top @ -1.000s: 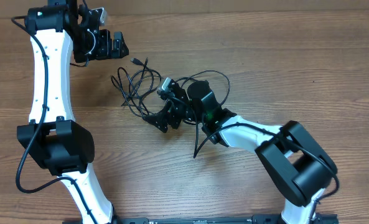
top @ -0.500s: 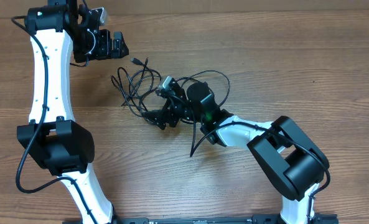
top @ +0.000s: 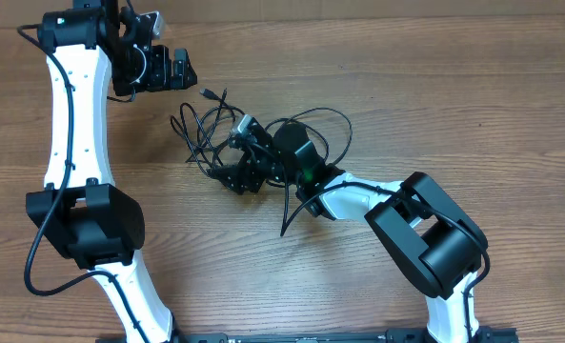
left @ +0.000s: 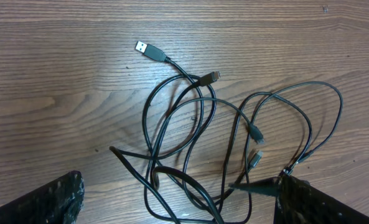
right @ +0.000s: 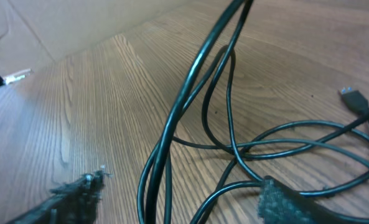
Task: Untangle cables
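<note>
The cables [top: 206, 133] lie in a loose black tangle on the wooden table [top: 454, 95]. The right gripper [top: 236, 171] sits right at the pile, low over the side of the tangle nearest to it. The left gripper [top: 175, 69] hangs off to one side, apart from the pile.

Since a second ago the right arm has swung closer to the tangle. Its gripper now reaches further into the loops. Its fingers have also come a bit closer together. The left arm has not moved, and the pile looks much the same.

In the right wrist view, the right gripper [right: 178, 199] has its two dark pads well apart. Two long strands [right: 172, 124] rise up through the gap between them. More strands cross just in front of the pad [right: 290, 199] on one side. The pads are not squeezing any strand, so this gripper is loose and holds nothing. I cannot tell if that pad brushes the strand next to it.

In the left wrist view, the left gripper [left: 178, 205] is spread as wide as it goes, with nothing in it. The loops [left: 196, 124] lie in front of its fingers. A silver flat plug [left: 145, 48] lies at the end of the pile nearest this gripper, and a small plug [left: 214, 76] lies near it.
</note>
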You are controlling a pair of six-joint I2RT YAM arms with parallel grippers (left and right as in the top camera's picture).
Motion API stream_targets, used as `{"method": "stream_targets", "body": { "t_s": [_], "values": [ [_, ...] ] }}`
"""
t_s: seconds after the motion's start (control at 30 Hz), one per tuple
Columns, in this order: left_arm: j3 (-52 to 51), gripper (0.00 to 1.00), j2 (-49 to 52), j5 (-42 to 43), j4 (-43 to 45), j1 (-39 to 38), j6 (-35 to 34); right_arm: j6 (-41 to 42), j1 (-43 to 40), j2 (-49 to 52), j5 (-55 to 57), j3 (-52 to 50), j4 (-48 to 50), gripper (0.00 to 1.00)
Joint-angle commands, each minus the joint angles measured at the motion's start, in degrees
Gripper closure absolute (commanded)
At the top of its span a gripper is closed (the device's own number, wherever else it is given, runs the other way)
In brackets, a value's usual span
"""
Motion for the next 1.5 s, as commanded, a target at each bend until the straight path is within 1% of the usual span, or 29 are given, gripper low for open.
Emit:
{"method": "stream_targets", "body": {
  "t_s": [0.0, 0.03, 0.07, 0.1, 0.17, 0.2, 0.23, 0.4, 0.63, 0.83, 1.03, 1.23, 1.47],
  "values": [
    [0.85, 0.0, -2.14, -0.37, 0.22, -0.37, -0.13, 0.26, 0.2, 0.72, 0.2, 1.57, -0.92, 0.3],
    [0.85, 0.0, -2.14, -0.37, 0.22, -0.37, -0.13, 0.26, 0.2, 0.72, 0.2, 1.57, -1.49, 0.36],
    [0.85, 0.0, -2.14, -0.37, 0.22, -0.37, -0.13, 0.26, 0.2, 0.72, 0.2, 1.57, -2.49, 0.46],
    [0.85, 0.0, -2.12, -0.37, 0.22, -0.37, -0.11, 0.26, 0.2, 0.72, 0.2, 1.57, -3.48, 0.62],
    [0.85, 0.0, -2.12, -0.37, 0.22, -0.37, -0.13, 0.26, 0.2, 0.72, 0.17, 1.57, -5.22, 0.83],
    [0.85, 0.0, -2.14, -0.37, 0.22, -0.37, -0.13, 0.26, 0.2, 0.72, 0.17, 1.57, -6.12, 0.9],
    [0.85, 0.0, -2.14, -0.37, 0.22, -0.37, -0.13, 0.26, 0.2, 0.72, 0.17, 1.57, -6.69, 0.92],
    [0.85, 0.0, -2.12, -0.37, 0.22, -0.37, -0.13, 0.26, 0.17, 0.7, 0.17, 1.57, -6.62, 0.96],
    [0.85, 0.0, -2.14, -0.37, 0.22, -0.37, -0.13, 0.26, -1.84, -3.54, -0.04, 1.57, -9.25, 0.96],
    [0.85, 0.01, -2.12, -0.37, 0.22, -0.37, -0.13, 0.24, -6.99, -13.03, -0.04, 1.62, -15.96, 0.96],
    [0.85, 0.0, -2.14, -0.37, 0.22, -0.37, -0.13, 0.04, -12.87, -25.75, -0.04, 1.62, -21.51, 0.96],
    [0.85, 0.0, -2.14, -0.37, 0.22, -0.37, -0.13, -0.02, -16.22, -36.54, -0.02, 1.62, -21.68, 0.96],
    [0.85, 0.0, -2.14, -0.37, 0.22, -0.37, -0.13, -0.17, -17.55, -43.52, 0.2, 2.05, -20.37, 0.96]
  ]
}}
